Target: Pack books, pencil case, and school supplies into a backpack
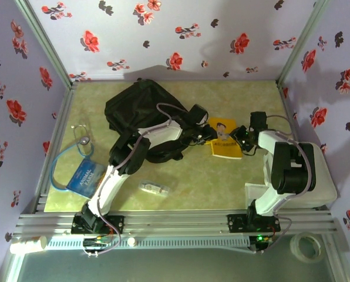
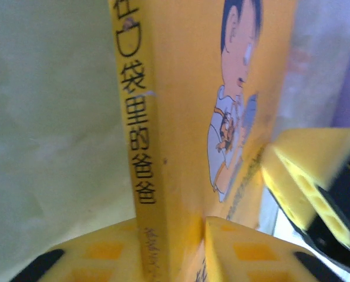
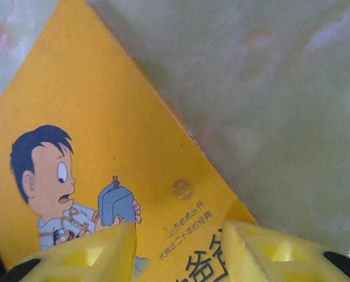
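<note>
One yellow book [image 2: 187, 117] sits between the left gripper's [image 2: 176, 232] jaws, pinched at the foot of its spine. The right gripper's [image 3: 178, 238] jaws stand spread over its front cover, no grip evident. Judged light, glossy, floppy away from the spine: hold beside the spine.

One backpack [image 1: 137, 106], one blue book [image 1: 86, 176], at least one yellow book [image 1: 226, 147], one pencil case [image 1: 154, 188], one stethoscope [image 1: 81, 141]

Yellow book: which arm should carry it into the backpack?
Left. The left gripper clamps the yellow book by its spine, next to the backpack. The right gripper faces the cover, jaws apart.
</note>
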You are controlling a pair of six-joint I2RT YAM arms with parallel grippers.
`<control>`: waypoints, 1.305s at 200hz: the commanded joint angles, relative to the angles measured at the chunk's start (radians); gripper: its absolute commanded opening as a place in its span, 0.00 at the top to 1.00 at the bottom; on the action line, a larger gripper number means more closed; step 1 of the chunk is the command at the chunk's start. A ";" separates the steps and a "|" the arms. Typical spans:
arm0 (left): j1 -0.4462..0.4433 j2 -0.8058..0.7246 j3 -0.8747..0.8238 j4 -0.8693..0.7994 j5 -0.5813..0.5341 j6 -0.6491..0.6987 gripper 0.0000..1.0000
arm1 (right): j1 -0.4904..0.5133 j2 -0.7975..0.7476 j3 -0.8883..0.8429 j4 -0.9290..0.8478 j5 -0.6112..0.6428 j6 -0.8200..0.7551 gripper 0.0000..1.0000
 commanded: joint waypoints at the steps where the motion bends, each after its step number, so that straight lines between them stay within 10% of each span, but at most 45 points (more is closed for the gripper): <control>1: -0.020 -0.072 -0.024 0.147 0.089 -0.042 0.75 | 0.013 0.033 -0.061 -0.058 -0.020 0.029 0.56; 54: -0.021 -0.011 0.075 0.004 0.071 0.002 0.78 | 0.013 -0.025 -0.069 -0.046 -0.032 0.025 0.55; 78: -0.019 -0.033 0.108 -0.039 0.044 0.055 0.94 | 0.013 -0.100 -0.069 -0.034 -0.030 0.031 0.52; 170: 0.154 -0.407 -0.164 0.152 -0.047 0.108 1.00 | 0.027 -0.425 -0.159 0.283 -0.121 0.299 0.27; 261: 0.289 -0.624 -0.457 0.497 -0.104 -0.192 1.00 | 0.322 -0.334 -0.188 0.795 -0.023 0.645 0.13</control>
